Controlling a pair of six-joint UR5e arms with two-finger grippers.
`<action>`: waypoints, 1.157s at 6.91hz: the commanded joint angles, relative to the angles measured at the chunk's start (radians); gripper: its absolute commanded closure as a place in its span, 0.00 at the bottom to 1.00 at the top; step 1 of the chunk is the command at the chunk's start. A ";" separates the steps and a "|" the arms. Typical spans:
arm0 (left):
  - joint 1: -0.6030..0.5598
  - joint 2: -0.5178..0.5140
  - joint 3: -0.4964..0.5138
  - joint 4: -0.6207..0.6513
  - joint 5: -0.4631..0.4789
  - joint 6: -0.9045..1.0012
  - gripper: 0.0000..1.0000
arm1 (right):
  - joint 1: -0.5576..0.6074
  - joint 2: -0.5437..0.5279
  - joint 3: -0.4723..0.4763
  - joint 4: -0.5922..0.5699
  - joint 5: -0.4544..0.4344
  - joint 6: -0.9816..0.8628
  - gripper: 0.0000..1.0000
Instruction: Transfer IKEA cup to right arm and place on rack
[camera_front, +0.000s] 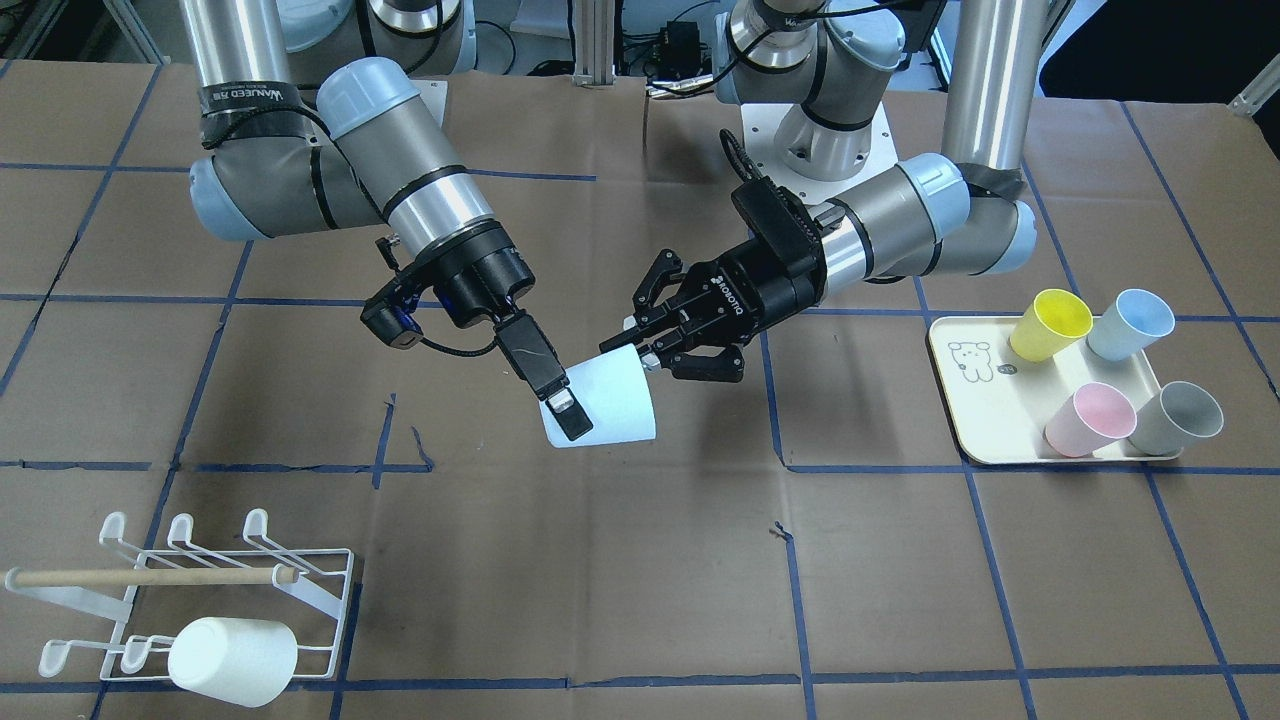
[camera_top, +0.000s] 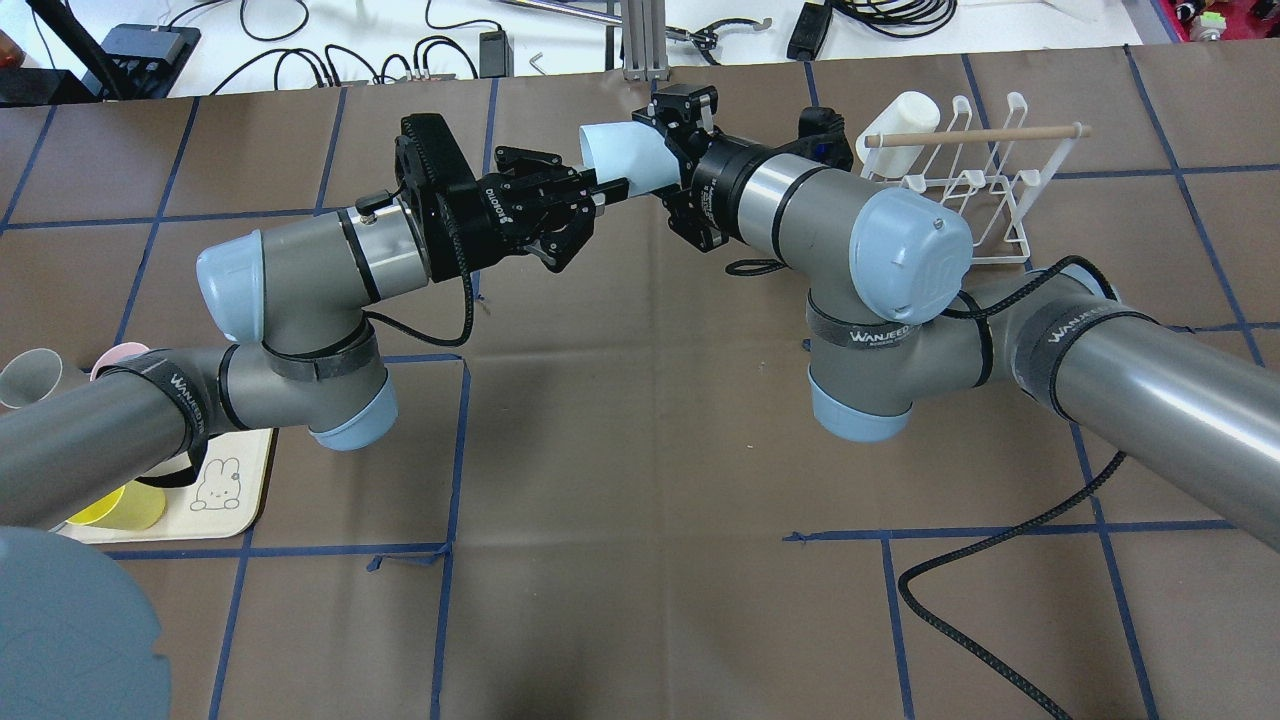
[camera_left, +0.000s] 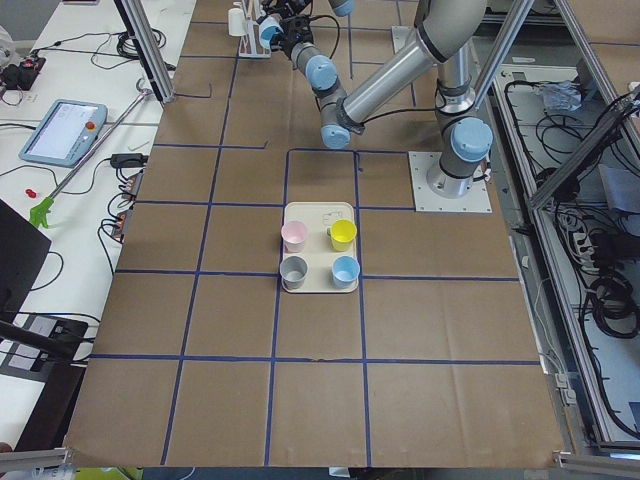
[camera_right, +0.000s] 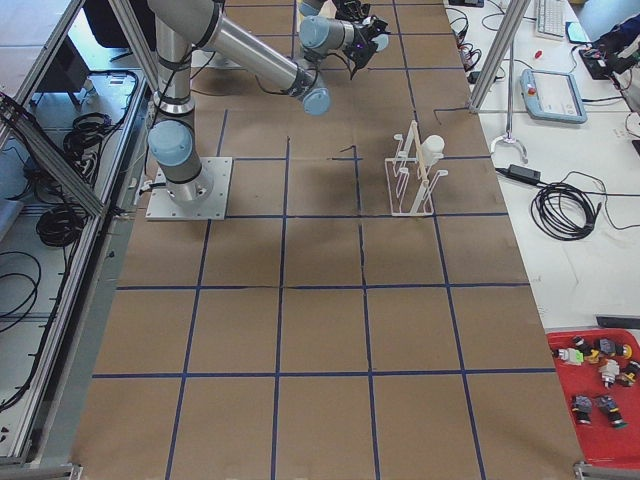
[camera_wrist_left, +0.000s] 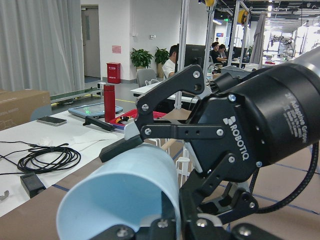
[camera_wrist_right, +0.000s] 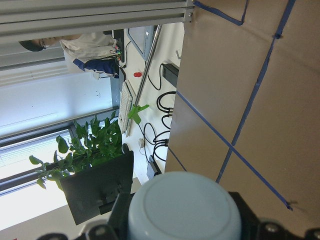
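A pale blue cup (camera_front: 615, 395) hangs in mid-air between both grippers over the middle of the table. My left gripper (camera_front: 640, 350) pinches its rim at the open end. My right gripper (camera_front: 585, 400), on the arm with the lettered band, is closed around the body near the base. In the overhead view the cup (camera_top: 625, 155) lies on its side between the left gripper (camera_top: 603, 190) and the right gripper (camera_top: 655, 155). The right wrist view shows the cup's base (camera_wrist_right: 185, 210). The white wire rack (camera_front: 300, 585) stands on the right arm's side.
A white cup (camera_front: 232, 660) sits on the rack's front prongs. A cream tray (camera_front: 975, 400) with a bear drawing on the left arm's side holds yellow (camera_front: 1050, 323), blue (camera_front: 1130, 323), pink (camera_front: 1090, 418) and grey (camera_front: 1178, 417) cups. A black cable (camera_top: 1000, 600) loops below the right arm.
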 joint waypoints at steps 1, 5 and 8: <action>0.000 0.000 0.001 0.024 0.006 -0.047 0.32 | 0.000 -0.002 0.000 0.001 0.000 0.000 0.48; 0.024 0.007 -0.005 0.073 0.007 -0.092 0.01 | -0.026 0.004 -0.024 -0.002 0.005 -0.005 0.59; 0.141 0.011 -0.007 0.076 -0.010 -0.093 0.01 | -0.211 -0.002 -0.075 -0.007 0.096 -0.059 0.74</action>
